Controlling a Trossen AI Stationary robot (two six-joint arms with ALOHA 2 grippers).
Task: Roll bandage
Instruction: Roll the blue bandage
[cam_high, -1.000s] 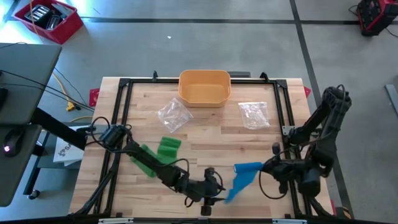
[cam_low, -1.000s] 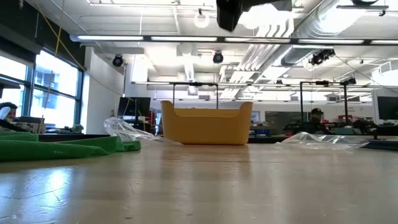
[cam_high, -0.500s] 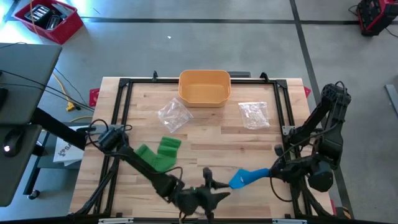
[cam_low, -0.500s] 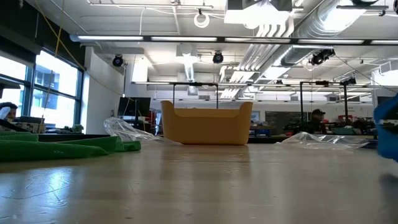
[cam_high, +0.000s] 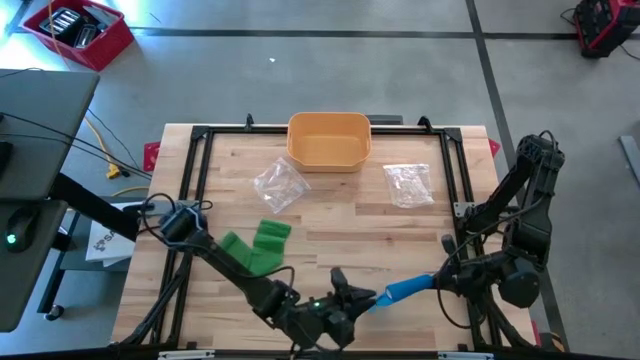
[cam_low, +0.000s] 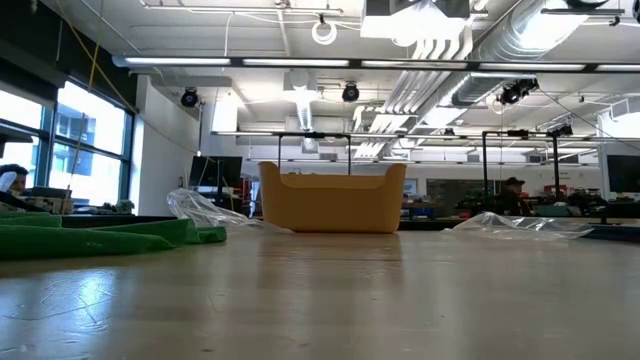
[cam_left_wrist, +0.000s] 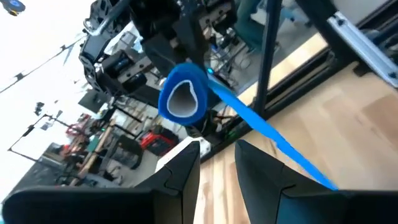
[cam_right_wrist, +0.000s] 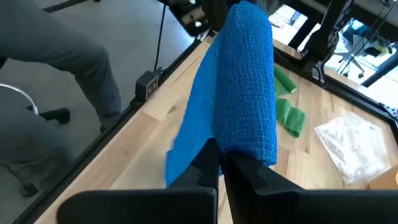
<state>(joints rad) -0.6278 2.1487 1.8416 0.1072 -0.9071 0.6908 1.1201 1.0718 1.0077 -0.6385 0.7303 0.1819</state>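
While pinched in the right gripper (cam_high: 437, 281) jaws, blue bandage (cam_high: 404, 290); left gripper (cam_high: 352, 297) jaws narrowly parted.

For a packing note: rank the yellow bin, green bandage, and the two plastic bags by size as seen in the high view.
1. Yellow bin, clearly largest.
2. Green bandage, long but partly hidden by the left arm.
3. Left bag and right bag: look about alike, so no ranking between them.

No legible text, seemingly.
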